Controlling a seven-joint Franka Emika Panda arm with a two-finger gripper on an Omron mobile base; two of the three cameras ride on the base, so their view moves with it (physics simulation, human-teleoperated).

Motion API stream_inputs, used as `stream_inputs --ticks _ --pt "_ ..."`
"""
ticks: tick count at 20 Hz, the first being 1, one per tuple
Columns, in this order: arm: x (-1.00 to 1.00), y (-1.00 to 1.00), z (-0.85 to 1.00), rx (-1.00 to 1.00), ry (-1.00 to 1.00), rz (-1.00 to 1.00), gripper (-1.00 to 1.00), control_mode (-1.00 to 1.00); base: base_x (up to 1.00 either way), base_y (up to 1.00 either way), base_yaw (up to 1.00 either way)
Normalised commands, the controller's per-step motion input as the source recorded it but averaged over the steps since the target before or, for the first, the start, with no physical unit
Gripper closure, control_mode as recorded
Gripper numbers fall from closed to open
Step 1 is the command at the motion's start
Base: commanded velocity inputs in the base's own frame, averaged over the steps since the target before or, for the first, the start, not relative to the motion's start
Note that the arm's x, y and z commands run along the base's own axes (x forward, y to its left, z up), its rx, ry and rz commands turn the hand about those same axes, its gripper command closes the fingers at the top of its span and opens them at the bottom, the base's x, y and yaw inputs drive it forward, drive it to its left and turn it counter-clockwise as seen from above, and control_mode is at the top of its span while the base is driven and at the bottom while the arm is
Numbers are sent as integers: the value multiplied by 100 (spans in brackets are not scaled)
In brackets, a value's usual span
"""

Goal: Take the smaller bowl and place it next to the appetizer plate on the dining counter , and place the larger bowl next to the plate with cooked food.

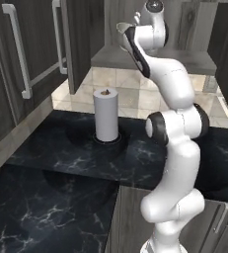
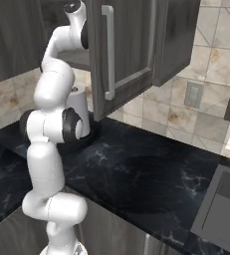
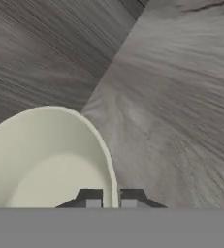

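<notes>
Claw [image 3: 111, 201] pinching the bowl [image 3: 50, 160] rim — one fingertip inside, one outside. Bowl sits on the grey shelf [image 3: 181, 121] of an open cabinet, above the table [image 1: 61, 148].

Arm [image 2: 52, 144] rises from lower left and reaches up into the open wall cabinet; hand end hidden behind the cabinet door [image 2: 119, 55], which is swung open, pale bar handle [image 2: 108, 52] upright on it. Paper towel roll [image 2: 78, 107] on a dark base stands just behind the arm's elbow on the black marble worktop [image 2: 151, 179]. Beige tiled wall behind with an outlet [image 2: 193, 94]. Grey sink [image 2: 223, 209] corner at lower right.
</notes>
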Motion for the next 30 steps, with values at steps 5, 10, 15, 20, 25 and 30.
stream_inputs --ticks 5,10,15,20,25,30 --pt "-86 -2 0 35 -93 0 100 -100 0 0 0" --pt "-100 0 -6 33 -100 0 100 -100 0 0 0" --pt "-100 -1 -22 20 -50 -1 100 -100 0 0 0" --pt "-100 -1 -31 5 -3 -1 100 -100 0 0 0" --pt "-100 0 -41 0 35 0 100 -100 0 0 0" --pt "-100 0 -45 -7 45 0 100 -100 0 0 0"
